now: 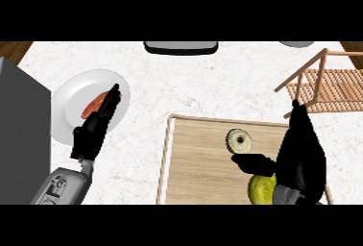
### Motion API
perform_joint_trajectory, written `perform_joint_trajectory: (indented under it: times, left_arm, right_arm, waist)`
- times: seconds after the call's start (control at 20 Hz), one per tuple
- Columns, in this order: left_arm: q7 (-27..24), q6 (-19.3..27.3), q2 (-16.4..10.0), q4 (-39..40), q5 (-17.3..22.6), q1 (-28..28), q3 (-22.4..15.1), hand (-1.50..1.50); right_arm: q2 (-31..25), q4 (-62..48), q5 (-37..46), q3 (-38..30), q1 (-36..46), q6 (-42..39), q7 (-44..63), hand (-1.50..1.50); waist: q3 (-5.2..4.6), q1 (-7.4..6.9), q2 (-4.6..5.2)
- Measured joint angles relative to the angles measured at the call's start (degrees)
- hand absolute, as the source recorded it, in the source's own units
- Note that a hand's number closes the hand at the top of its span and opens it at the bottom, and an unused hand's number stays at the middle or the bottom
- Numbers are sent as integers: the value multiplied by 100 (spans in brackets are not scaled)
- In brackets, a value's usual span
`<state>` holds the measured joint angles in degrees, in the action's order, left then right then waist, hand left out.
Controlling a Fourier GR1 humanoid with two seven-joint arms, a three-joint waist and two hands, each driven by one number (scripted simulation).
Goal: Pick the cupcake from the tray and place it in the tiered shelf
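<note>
Tray — cupcake beside right hand

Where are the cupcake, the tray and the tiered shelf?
cupcake (239,140): head view, on its round top.
tray (199,163): head view, on its bare wooden floor.
tiered shelf (339,86): head view, on its slatted upper level.

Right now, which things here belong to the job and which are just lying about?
Job: round beige cupcake, light wooden tray, slatted wooden tiered shelf, black right hand.
Lying about: round white plate, orange food on it, yellow-green fruit.
</note>
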<state>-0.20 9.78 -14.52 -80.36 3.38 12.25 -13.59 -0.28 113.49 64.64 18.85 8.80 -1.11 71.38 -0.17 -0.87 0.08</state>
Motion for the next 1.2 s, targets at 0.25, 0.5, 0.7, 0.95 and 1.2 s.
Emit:
perform_joint_trajectory:
  times: [0.25,0.5,0.7,0.95,1.2]
  left_arm:
    - [20,-26,15,-43,-5,-69,11,0]
    - [81,-23,33,-52,-44,-24,31,0]
    - [144,-36,60,-88,-44,16,44,0]
    - [145,-49,66,-109,-66,-50,63,0]
    - [125,-43,111,-1,-117,39,96,0]
  right_arm:
    - [-1,-312,-135,-187,286,-30,0,-150]
    - [0,-521,-230,-282,368,-56,1,-150]
    - [-2,-787,-262,-286,450,-7,1,-150]
    - [-3,-910,-338,-299,418,21,0,-150]
    - [-6,-1128,-356,-304,406,53,0,-150]
  waist:
    - [4,1,-10]
    - [6,24,-15]
    - [6,16,-15]
    - [6,33,-20]
    - [8,53,-14]
